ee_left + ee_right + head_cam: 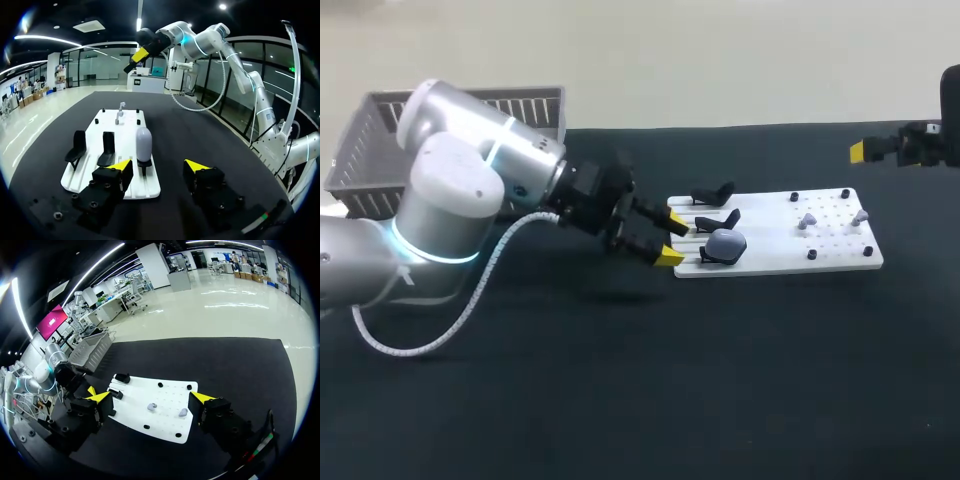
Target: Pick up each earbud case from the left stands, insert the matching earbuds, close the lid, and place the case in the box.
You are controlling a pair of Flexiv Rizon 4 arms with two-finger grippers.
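- Step in hand, as judged: pick-up of the one earbud case. The left gripper sat at the left end of the white board, fingers spread, holding nothing.
- Next move, as judged: the fingers needed to straddle the case, press on it from two sides, and lift clear of the two empty stands behind it on the board.
- The case was a smooth, rounded, grey-blue shell, lid apparently closed, upright on the stand nearest the board's front edge.
- Two pale earbuds lay on the board's right half.
- The right gripper hung beyond the board's far right corner, fingers spread, empty.
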